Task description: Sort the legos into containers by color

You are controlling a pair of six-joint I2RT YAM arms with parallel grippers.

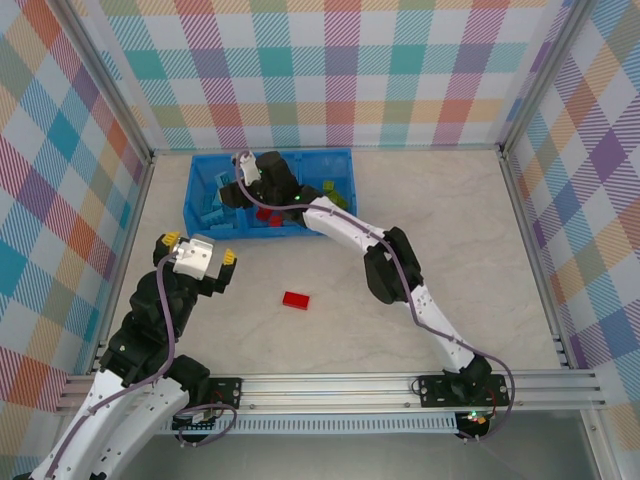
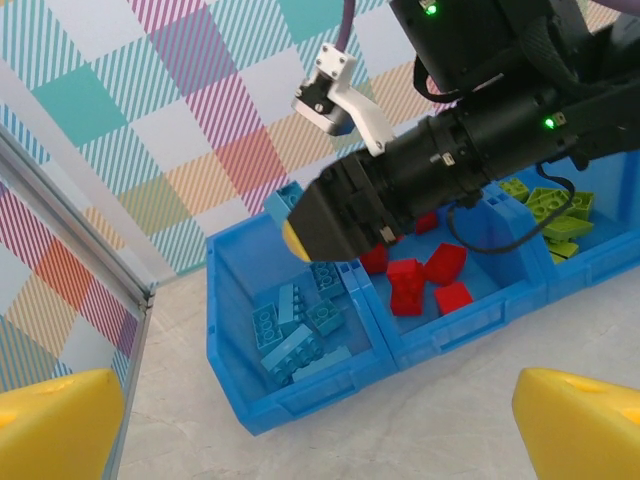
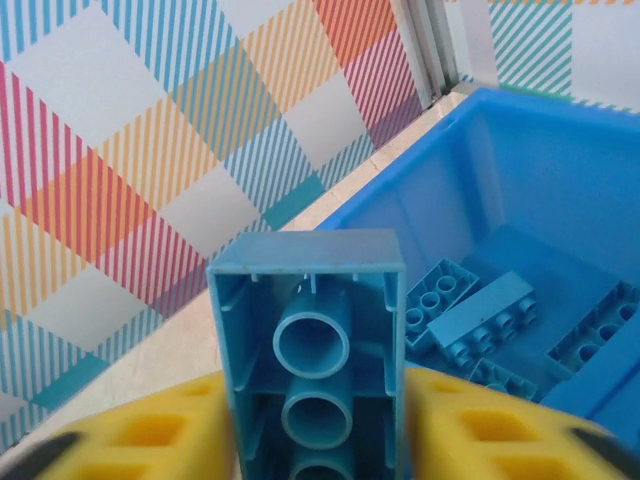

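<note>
We see the right gripper (image 3: 312, 440) clamping a light blue brick (image 3: 305, 300) above the tray's (image 1: 250, 229) left compartment (image 2: 245, 272); at its seven o'clock, the left gripper (image 1: 200, 247) hangs with its fingers spread.

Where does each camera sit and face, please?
Top external: above, behind the bases, looking down; both arms, bright blue plastic tray.
Left wrist: on left gripper, facing the tray; own yellow fingers, right gripper.
Right wrist: on right gripper, facing the tray's left compartment; own fingers clamp a light blue studded brick.
Shared: both wrist views show that brick.
</note>
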